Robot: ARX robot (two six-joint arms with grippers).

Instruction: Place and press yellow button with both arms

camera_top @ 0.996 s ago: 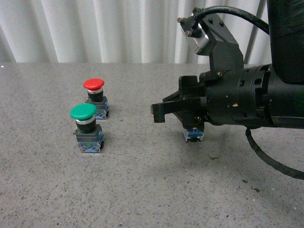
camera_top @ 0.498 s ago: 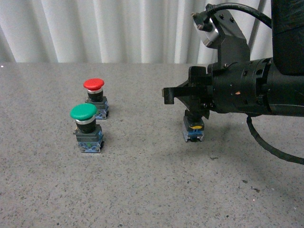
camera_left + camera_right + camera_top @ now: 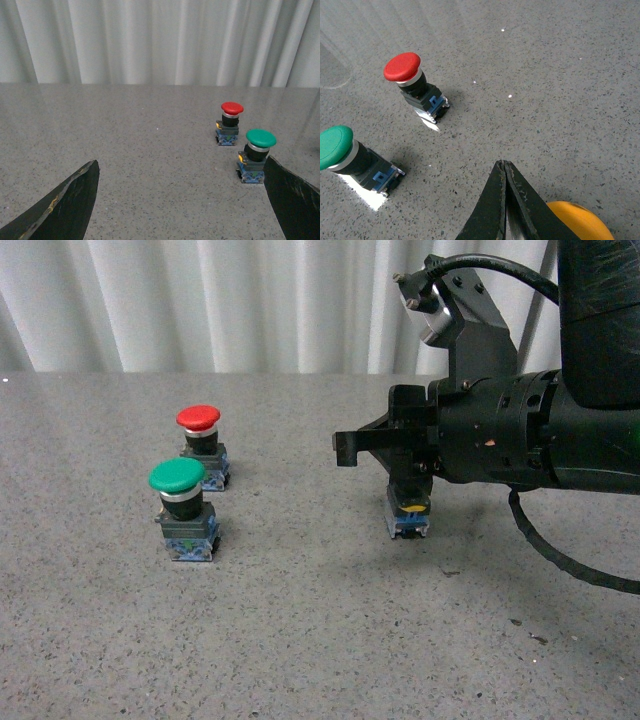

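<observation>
The yellow button (image 3: 409,512) stands upright on the grey table, its cap hidden in the front view under my right gripper (image 3: 345,448). The gripper is shut and empty and hovers just above the button, with its tips reaching past it to the left. In the right wrist view the shut fingertips (image 3: 502,167) meet in a point, and the yellow cap (image 3: 580,222) shows beside and below them. My left gripper (image 3: 180,210) is open and empty, far from the yellow button, and is out of the front view. Its black fingers (image 3: 65,200) frame the bare table.
A green-capped button (image 3: 180,502) and a red-capped button (image 3: 199,434) stand at the left of the table. Both also show in the left wrist view, green (image 3: 257,152) and red (image 3: 231,122), and in the right wrist view, green (image 3: 340,150) and red (image 3: 407,75). White curtain behind.
My right gripper has moved level above the yellow button, uncovering its black body and yellow mark, then shifted slightly left. The buttons have not moved.
</observation>
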